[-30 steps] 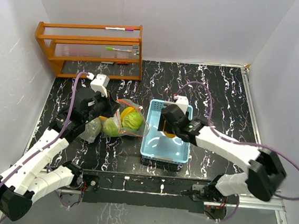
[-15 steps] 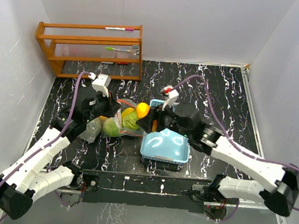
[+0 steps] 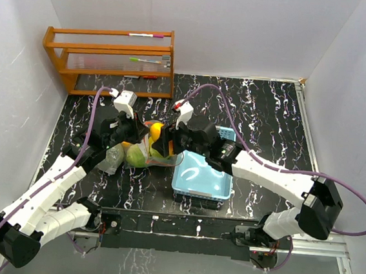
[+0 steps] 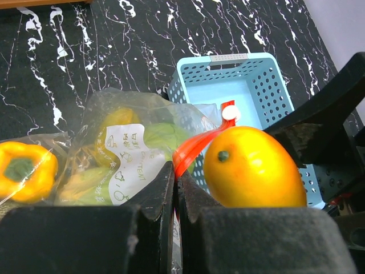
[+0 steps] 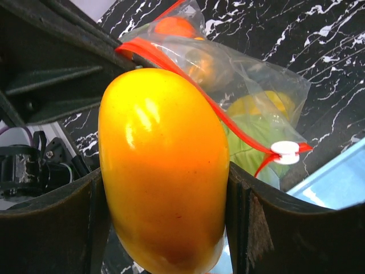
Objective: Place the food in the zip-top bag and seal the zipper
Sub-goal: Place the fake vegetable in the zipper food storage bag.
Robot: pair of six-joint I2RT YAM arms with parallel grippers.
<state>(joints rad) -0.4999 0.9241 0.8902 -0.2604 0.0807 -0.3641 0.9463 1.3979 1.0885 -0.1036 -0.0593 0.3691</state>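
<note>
Right claw (image 5: 162, 200) holding yellow-orange piece (image 4: 254, 168) at bag mouth.
Jaws clamp its two sides, off the bench (image 4: 114, 45), just beside the red zipper (image 4: 197, 145). Left claw (image 4: 175, 182) is fully closed, pinching the zip-top bag (image 4: 128, 154) rim. Green ball (image 4: 162, 137) and pepper (image 4: 23, 168) are inside; blue basket (image 4: 228, 57) sits beside.

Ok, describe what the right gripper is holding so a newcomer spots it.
Find the light-blue basket mid-table; a clear bag lies at its left. At the bag's red zipper, the right gripper holds a yellow-orange fruit: smooth and egg-shaped, unlike the lobed pepper in the bag.
</note>
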